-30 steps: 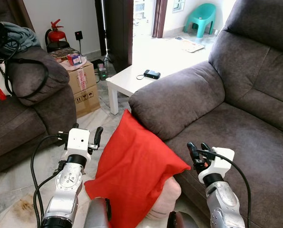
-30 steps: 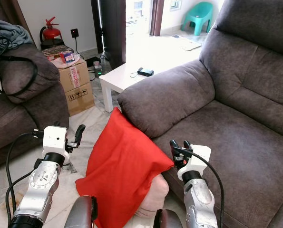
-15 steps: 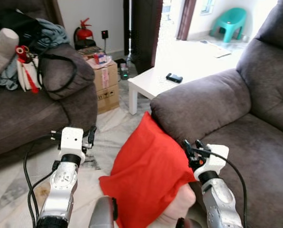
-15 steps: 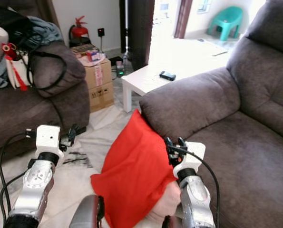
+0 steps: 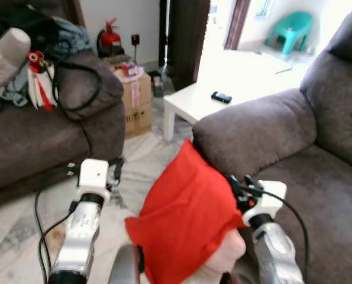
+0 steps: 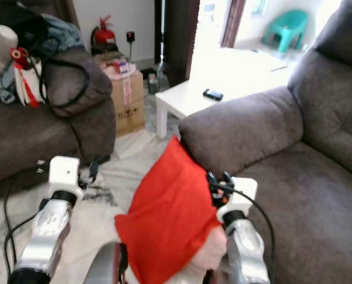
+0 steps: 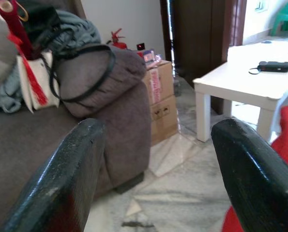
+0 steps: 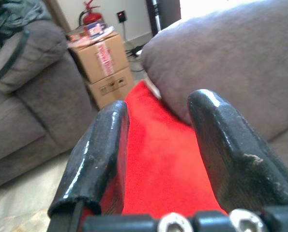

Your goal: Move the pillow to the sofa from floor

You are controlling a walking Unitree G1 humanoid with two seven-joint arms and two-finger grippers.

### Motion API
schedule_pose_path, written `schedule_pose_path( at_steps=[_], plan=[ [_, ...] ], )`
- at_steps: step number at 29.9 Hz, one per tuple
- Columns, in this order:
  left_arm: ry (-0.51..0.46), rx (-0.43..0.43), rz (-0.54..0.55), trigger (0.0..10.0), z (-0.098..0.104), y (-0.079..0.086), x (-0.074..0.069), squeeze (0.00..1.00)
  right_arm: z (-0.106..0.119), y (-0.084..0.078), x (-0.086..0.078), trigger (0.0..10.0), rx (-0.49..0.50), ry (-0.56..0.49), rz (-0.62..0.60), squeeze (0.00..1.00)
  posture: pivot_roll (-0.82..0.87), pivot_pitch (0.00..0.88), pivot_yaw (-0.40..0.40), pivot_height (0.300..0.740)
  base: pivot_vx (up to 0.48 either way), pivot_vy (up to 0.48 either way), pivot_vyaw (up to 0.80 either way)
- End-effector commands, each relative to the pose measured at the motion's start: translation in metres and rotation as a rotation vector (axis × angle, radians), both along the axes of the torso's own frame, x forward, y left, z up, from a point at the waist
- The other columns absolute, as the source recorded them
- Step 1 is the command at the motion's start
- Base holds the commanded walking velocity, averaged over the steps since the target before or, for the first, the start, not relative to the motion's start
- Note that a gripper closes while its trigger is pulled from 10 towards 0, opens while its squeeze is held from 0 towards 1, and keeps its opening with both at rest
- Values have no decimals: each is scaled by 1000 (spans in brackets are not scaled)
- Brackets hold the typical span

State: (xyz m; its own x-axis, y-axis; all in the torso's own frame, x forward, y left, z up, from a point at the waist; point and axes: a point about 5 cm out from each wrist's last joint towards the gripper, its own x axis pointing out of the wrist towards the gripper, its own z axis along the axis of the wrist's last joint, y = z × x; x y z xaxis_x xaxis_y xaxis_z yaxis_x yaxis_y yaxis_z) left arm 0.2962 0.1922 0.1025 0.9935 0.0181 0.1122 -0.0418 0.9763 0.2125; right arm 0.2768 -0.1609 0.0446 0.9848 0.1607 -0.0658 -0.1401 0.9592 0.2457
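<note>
The right gripper (image 6: 216, 179) has its fingers parted at the upper right edge of the red pillow (image 5: 184, 222), which leans against the sofa armrest (image 5: 252, 130) just ahead. The left gripper (image 5: 113, 170) hangs spread, holding nothing, well apart from the pillow above the marble floor (image 5: 22, 236).

A red pillow (image 6: 167, 216) is leaning against the arm of the grey sofa (image 6: 294, 148), its lower part down by the marble floor (image 6: 99, 201). The right gripper (image 6: 217, 179) is sitting at the pillow's upper right edge, its 2 black fingers pointing forward. The left gripper (image 6: 94, 167) is hovering apart over the floor. A white table (image 6: 190, 97) is standing behind, carrying 1 dark device (image 6: 212, 94).
</note>
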Motion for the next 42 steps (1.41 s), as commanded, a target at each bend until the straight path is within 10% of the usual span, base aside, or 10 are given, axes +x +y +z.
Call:
schedule_pose_path(
  at_steps=[1,42],
  plan=[
    [-1,-19,-24,10000,1,-7,2,0,0,-11,-2,10000,-7,6,-33,0,55,0,-59,606,274,0,0],
    [89,-20,-119,10000,-9,-15,4,0,-8,-17,10,10000,-2,93,-116,0,60,0,-62,606,127,0,0]
  ],
)
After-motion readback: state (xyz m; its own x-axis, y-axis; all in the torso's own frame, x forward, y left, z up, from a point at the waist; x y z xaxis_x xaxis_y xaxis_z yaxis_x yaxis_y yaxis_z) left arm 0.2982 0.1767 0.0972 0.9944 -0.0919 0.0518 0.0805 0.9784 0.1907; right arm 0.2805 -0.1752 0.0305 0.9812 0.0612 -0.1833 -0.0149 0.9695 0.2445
